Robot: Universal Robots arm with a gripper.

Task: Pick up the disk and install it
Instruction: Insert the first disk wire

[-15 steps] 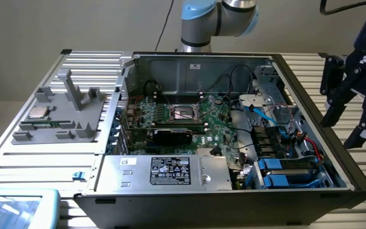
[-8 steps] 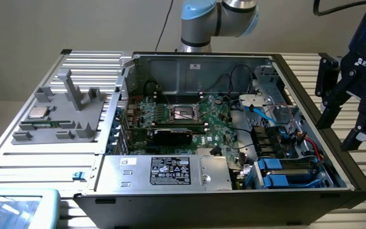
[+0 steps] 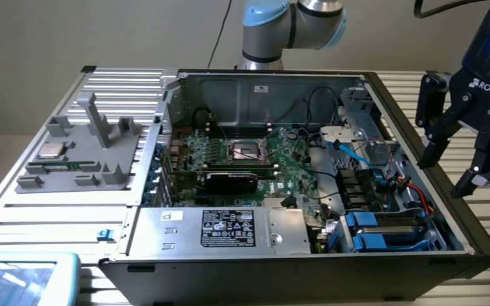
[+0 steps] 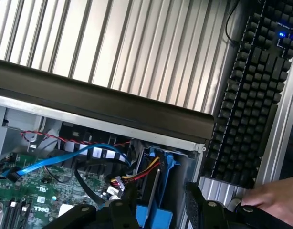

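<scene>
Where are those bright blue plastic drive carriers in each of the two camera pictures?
Exterior view: the blue drive carriers sit in the open computer case's near corner, at the exterior view's right, below the open gripper.
Wrist view: the blue drive carriers sit just inside the case's corner, beside red and yellow wires.
Shared landmark: the case's black side wall, which runs right beside them.
</scene>
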